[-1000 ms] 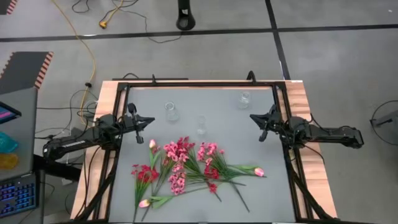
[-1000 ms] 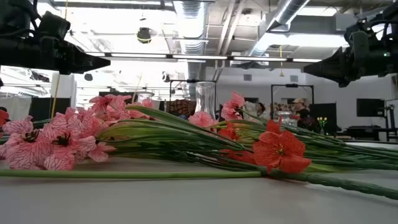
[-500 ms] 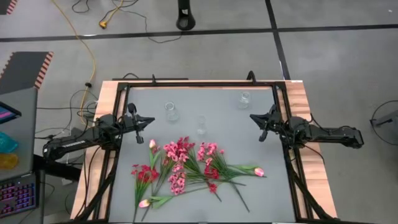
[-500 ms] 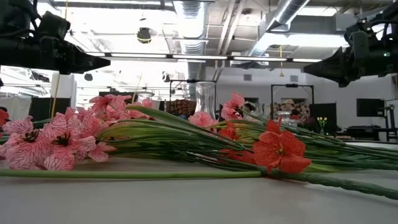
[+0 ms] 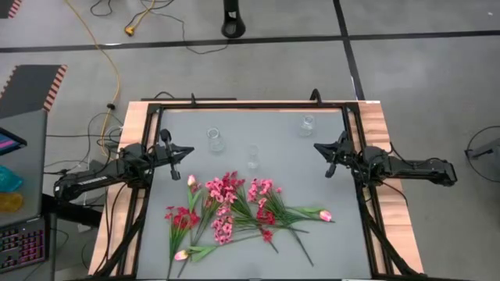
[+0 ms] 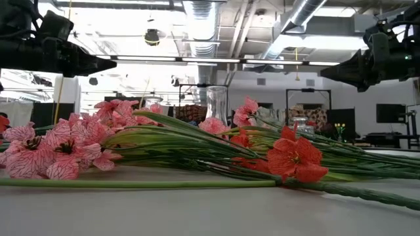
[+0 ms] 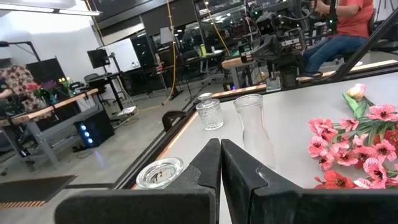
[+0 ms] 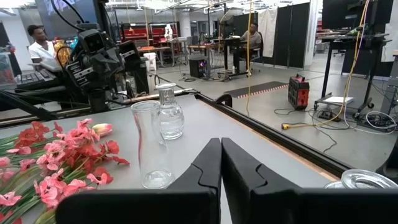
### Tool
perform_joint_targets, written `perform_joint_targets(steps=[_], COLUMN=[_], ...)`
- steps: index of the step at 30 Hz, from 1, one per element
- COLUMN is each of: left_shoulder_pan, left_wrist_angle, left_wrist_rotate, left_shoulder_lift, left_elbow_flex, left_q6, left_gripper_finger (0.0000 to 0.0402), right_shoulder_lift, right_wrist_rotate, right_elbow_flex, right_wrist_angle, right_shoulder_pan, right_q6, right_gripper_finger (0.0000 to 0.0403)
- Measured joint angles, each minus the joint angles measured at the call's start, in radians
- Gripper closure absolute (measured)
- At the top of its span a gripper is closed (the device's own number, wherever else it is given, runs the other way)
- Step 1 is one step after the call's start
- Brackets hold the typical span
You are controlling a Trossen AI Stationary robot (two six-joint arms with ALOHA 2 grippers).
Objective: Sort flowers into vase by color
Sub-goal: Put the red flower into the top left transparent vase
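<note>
Grey table is carrying all the flowers in one heap near its front edge, none yet in the three glass vases standing empty toward the back, so sorting is not begun. I am holding my left pincer and right pincer closed and empty above opposite table sides. Open room is lying between heap and vases.

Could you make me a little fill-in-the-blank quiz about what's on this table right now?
1. The flowers lie in a heap on the ____.
2. The number of clear glass vases standing on the table is ____.
3. The left gripper has its fingers ____.
4. The tall vase holds ____ flowers.

Missing words: table; three; shut; no
</note>
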Motion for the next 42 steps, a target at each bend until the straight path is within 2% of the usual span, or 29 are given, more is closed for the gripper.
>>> perform_joint_targets(steps=[8, 12, 16, 25, 29, 32, 35, 37, 42], left_shoulder_pan=[0.0, 0.0, 0.0, 0.0, 0.0, 0.0, 0.0, 0.0, -0.009], left_wrist_angle=[0.0, 0.0, 0.0, -0.05, -0.049, -0.004, -0.046, -0.133, -0.441], left_wrist_rotate=[-0.001, -0.046, -0.077, -0.116, -0.121, -0.158, -0.163, -0.116, 0.075], left_shoulder_lift=[0.0, 0.0, 0.0, 0.0, 0.0, 0.0, 0.008, 0.024, 0.123], left_elbow_flex=[0.0, 0.0, 0.0, 0.023, 0.024, 0.033, 0.093, 0.158, 0.374], left_q6=[-0.139, -0.245, -0.316, -0.384, -0.49, -0.591, -0.609, -0.609, -0.609], left_gripper_finger=[0.04, 0.0377, 0.0327, 0.0178, 0.0138, 0.0131, 0.0134, 0.014, 0.0153], right_shoulder_lift=[0.0, 0.0, 0.0, 0.0, 0.0, 0.0, 0.0, 0.0, 0.0], right_wrist_rotate=[0.0, 0.0, 0.0, 0.0, 0.0, -0.003, -0.005, -0.006, -0.006], right_elbow_flex=[0.0, 0.0, 0.0, 0.0, 0.0, 0.0, 0.0, 0.0, 0.0], right_wrist_angle=[0.0, 0.0, 0.0, 0.017, 0.027, 0.026, 0.019, 0.014, 0.012], right_shoulder_pan=[0.0, 0.0, 0.0, 0.0, 0.002, 0.01, 0.024, 0.037, 0.066], right_q6=[0.0, 0.0, 0.0, 0.0, 0.001, 0.013, 0.099, 0.127, 0.151], right_gripper_finger=[0.0365, 0.0365, 0.0365, 0.0365, 0.0365, 0.0365, 0.0365, 0.0365, 0.0365])
